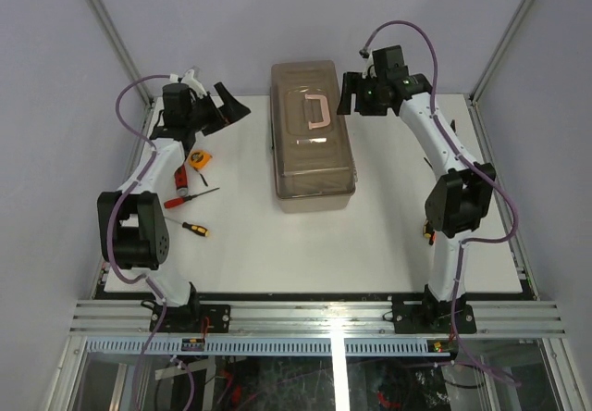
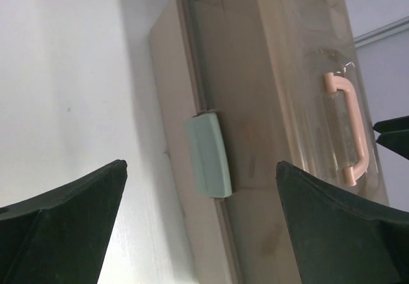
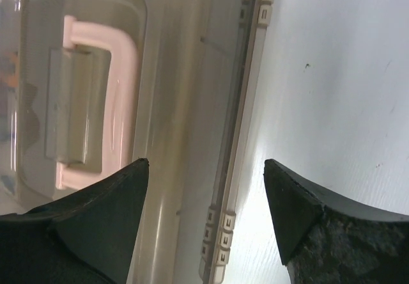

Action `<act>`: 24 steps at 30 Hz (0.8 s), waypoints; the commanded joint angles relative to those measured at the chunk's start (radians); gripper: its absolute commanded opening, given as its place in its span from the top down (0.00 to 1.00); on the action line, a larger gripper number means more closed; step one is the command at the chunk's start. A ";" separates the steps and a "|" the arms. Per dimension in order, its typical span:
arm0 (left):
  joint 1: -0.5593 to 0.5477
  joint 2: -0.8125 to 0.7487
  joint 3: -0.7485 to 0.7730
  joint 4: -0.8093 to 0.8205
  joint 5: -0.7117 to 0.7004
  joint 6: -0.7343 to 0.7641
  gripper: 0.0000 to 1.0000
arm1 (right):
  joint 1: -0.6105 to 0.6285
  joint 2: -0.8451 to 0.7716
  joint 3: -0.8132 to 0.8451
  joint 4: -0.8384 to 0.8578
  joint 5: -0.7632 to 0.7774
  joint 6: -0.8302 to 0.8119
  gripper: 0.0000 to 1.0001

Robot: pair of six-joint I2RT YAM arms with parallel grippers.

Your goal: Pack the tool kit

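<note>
The toolbox (image 1: 314,201) sits shut, centre-far on the tabletop (image 1: 388,244); screwdrivers (image 1: 191,198) lie loose to its left. Left tool (image 1: 229,107) and right tool (image 1: 350,94) flank it, jaws apart, empty. Lifting the lid (image 1: 313,152) while the latch (image 2: 209,156) is caught could drag or tip the box.

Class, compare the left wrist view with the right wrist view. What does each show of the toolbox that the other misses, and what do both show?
Only the left wrist view: the pale green latch on the side of the toolbox. Only the right wrist view: the ribbed hinge segments along the lid's edge. Both: the smoky lid, the pale handle lying flat on it, the white table, and each view's own fingers, the left end effector and the right end effector, each open and holding nothing.
</note>
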 commanded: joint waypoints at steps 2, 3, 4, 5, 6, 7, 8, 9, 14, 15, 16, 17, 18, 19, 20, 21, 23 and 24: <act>-0.034 0.059 0.074 0.045 0.030 -0.034 0.00 | 0.026 0.032 0.145 0.034 0.035 0.015 0.20; -0.039 0.067 0.076 0.045 0.032 -0.033 0.00 | 0.033 0.044 0.162 0.031 0.033 0.015 0.20; -0.041 0.072 0.076 0.046 0.032 -0.033 0.00 | 0.040 0.054 0.176 0.029 0.032 0.017 0.20; -0.042 0.077 0.076 0.047 0.031 -0.031 0.00 | 0.047 0.061 0.185 0.032 0.030 0.019 0.19; -0.040 0.079 0.073 0.050 0.032 -0.031 0.00 | 0.053 0.064 0.189 0.037 0.026 0.021 0.19; -0.041 0.080 0.072 0.052 0.031 -0.030 0.00 | 0.058 0.064 0.189 0.045 0.019 0.024 0.19; -0.041 0.082 0.070 0.054 0.031 -0.030 0.00 | 0.063 0.065 0.186 0.053 0.014 0.027 0.18; -0.041 0.083 0.067 0.056 0.033 -0.030 0.00 | 0.066 0.067 0.186 0.058 0.009 0.028 0.17; -0.041 0.095 0.064 0.062 0.035 -0.034 0.00 | 0.087 0.105 0.199 0.037 0.004 0.011 0.13; -0.042 0.098 0.067 0.064 0.037 -0.035 0.00 | 0.095 0.111 0.199 0.032 0.006 0.007 0.12; -0.041 0.102 0.071 0.063 0.039 -0.039 0.00 | 0.101 0.118 0.198 0.030 0.010 0.001 0.11; -0.041 0.105 0.076 0.065 0.041 -0.042 0.00 | 0.107 0.122 0.198 0.028 0.019 -0.005 0.10; -0.042 0.109 0.081 0.064 0.041 -0.044 0.00 | 0.112 0.127 0.199 0.024 0.027 -0.012 0.10; -0.042 0.111 0.083 0.066 0.041 -0.047 0.00 | 0.118 0.135 0.198 0.020 0.036 -0.018 0.09; -0.044 0.116 0.087 0.067 0.044 -0.052 0.00 | 0.124 0.143 0.201 0.012 0.051 -0.026 0.09; -0.046 0.119 0.092 0.071 0.047 -0.060 0.00 | 0.130 0.150 0.204 0.004 0.065 -0.035 0.09; -0.052 0.119 0.102 0.075 0.064 -0.079 0.00 | 0.136 0.162 0.204 -0.010 0.084 -0.048 0.09; -0.058 0.119 0.109 0.076 0.068 -0.086 0.00 | 0.140 0.164 0.195 -0.012 0.089 -0.052 0.09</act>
